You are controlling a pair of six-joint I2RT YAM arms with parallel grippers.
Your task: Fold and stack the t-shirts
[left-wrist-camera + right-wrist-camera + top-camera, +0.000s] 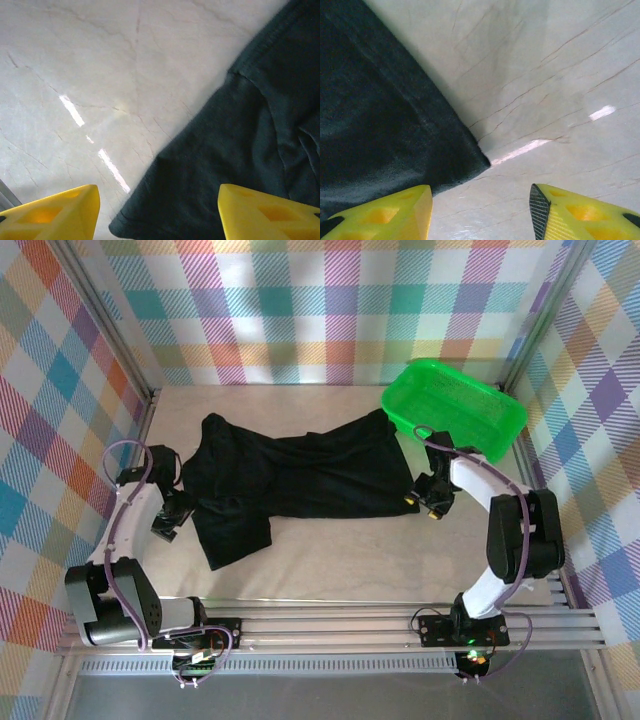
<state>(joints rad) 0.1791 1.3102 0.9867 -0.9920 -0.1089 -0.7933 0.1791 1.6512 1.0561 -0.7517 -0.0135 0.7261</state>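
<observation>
Fingers point(55, 215) of the left gripper point(159, 212) and right gripper point(480, 210) stand apart, clamping nothing. Across the pale marble-patterned table point(330, 570) sprawls the black short-sleeved t-shirt of soft cloth point(300, 475), limp and light. Its opposite edges lie under each gap, probably the best pinch points. The green plastic mesh basket point(455, 405) sits just beyond.

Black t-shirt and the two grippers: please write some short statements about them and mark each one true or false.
1. The black t-shirt lies spread out on the table. True.
2. The t-shirt is inside the green basket. False: it lies on the table, outside the basket.
3. The right gripper is open. True.
4. The left gripper is shut on the cloth. False: its jaws stand apart and hold nothing.
</observation>
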